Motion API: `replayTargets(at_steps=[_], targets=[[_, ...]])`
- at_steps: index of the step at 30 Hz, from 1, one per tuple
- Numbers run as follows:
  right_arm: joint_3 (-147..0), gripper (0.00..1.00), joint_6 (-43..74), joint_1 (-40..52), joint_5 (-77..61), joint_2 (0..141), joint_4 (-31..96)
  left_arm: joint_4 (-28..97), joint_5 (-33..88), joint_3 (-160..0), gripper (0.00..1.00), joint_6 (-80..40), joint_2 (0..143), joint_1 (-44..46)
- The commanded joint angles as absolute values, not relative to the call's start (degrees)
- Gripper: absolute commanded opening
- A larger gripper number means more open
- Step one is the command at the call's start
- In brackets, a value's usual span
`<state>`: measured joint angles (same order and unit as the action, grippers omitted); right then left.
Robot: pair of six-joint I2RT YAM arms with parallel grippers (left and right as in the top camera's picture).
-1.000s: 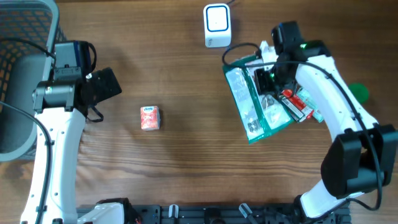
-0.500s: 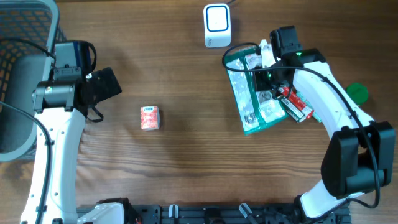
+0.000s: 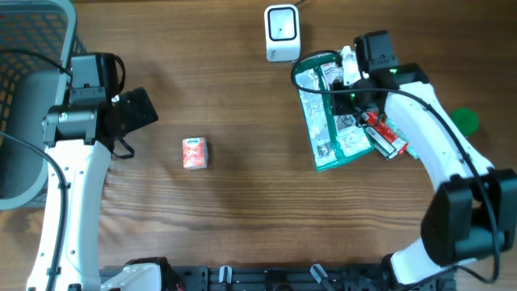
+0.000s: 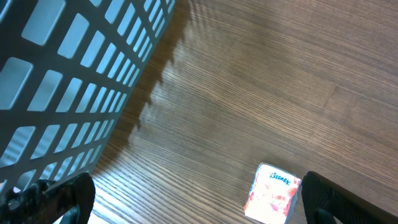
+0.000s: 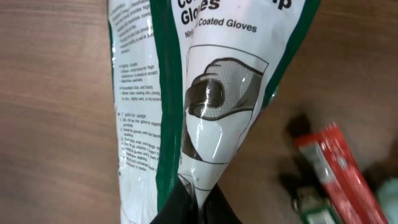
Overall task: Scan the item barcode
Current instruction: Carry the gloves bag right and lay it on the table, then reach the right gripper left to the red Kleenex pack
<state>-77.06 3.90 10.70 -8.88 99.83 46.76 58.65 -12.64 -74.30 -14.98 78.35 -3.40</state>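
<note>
While right gripper (image 5: 188,208) clamps its edge, glove pack (image 3: 329,113) is held just right of & below scanner (image 3: 281,32).
Pack: clear plastic w/ green borders, white print panels, glove pic, "Coated Gloves" text. Vs 1 s ago it's shifted up, top corner now closer to scanner. Left gripper (image 4: 199,199) spread wide, empty, far left of scanner; tissue pack (image 3: 195,153) lies below-left of scanner.

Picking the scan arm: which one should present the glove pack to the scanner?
Right. Its gripper is shut on the glove pack, close beside the scanner. The left gripper is open and empty, far off by the basket.
</note>
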Motion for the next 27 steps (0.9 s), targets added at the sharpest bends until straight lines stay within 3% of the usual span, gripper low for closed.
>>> replayTargets(at_steps=[1, 6, 8, 10, 11, 15, 23, 27], targets=[[-77.8, 0.04, 5.1, 9.2, -4.9, 95.3, 51.4, 58.5, -13.5, -75.1, 1.00, -15.5, 77.7, -3.7], [-77.2, 0.04, 8.0, 7.4, 8.3, 95.3, 61.2, 58.5, -13.5, -75.1, 1.00, -15.5, 77.7, -3.7], [-77.2, 0.11, 9.6, 6.3, 14.7, 95.4, 65.0, 58.5, -13.5, -75.1, 1.00, -15.5, 77.7, -3.7], [-77.2, 0.45, 9.8, 5.5, 15.1, 95.4, 65.5, 58.5, -13.5, -75.1, 1.00, -15.5, 77.7, -3.7], [-77.2, 0.49, 10.3, 5.2, 15.0, 95.4, 65.4, 58.5, -13.5, -75.1, 1.00, -15.5, 77.7, -3.7], [-77.2, 0.52, 11.1, 4.9, 10.4, 95.4, 63.1, 58.5, -13.5, -75.1, 1.00, -15.5, 77.7, -3.7], [-77.1, 0.45, 9.1, 6.8, -21.1, 95.4, 55.5, 58.5, -13.5, -75.1, 1.00, -15.5, 77.7, -3.7], [-77.1, 0.45, 12.4, 11.6, -25.7, 95.4, 50.2, 58.5, -13.5, -75.1, 1.00, -15.5, 77.7, -3.7]])
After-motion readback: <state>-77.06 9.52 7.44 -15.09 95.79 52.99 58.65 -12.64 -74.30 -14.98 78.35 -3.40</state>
